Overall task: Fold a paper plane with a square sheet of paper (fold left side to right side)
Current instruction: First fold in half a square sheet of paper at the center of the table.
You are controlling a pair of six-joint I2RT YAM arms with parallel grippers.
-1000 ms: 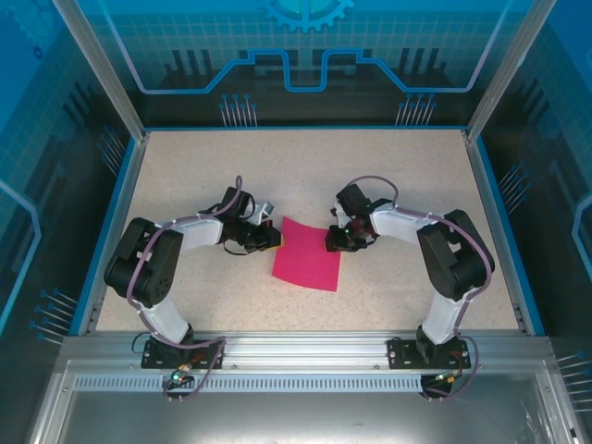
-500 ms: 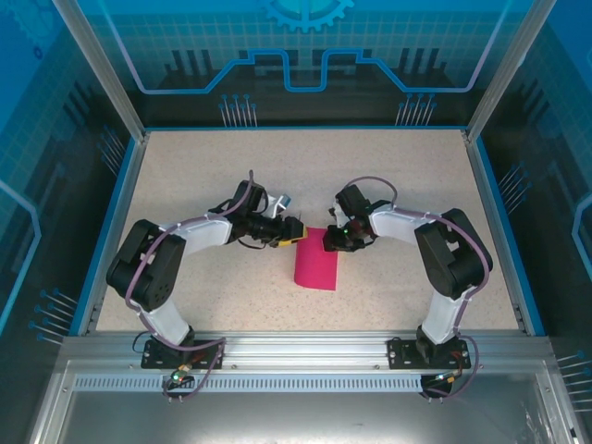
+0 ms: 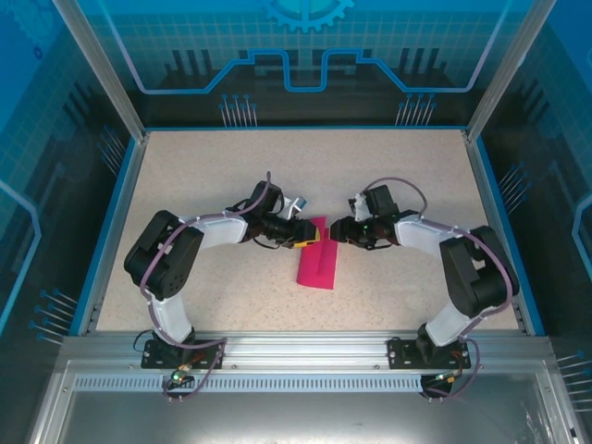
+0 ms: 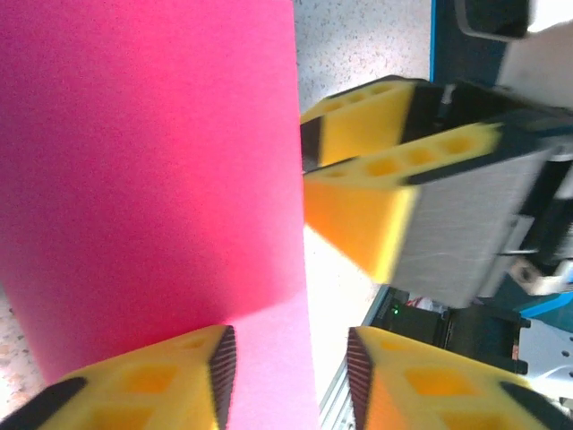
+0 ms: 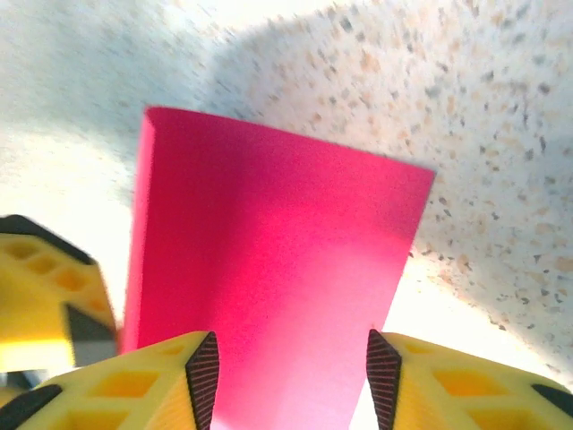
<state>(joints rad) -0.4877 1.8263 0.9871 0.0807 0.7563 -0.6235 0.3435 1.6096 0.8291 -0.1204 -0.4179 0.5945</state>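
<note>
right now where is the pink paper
In the top view the square sheet of paper, folded to a narrow strip, lies near the middle of the table, its far end between the left pincer and the right pincer.

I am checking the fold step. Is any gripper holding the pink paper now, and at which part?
Nothing looks clamped: the left gripper and the right gripper stand open at the far end of the paper.

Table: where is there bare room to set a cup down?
Free: speckled beige table along the blue back rim, and the near strip between folded magenta-pink paper and aluminium rail. Crowded: the middle, where left gripper and right gripper meet at the paper.
</note>
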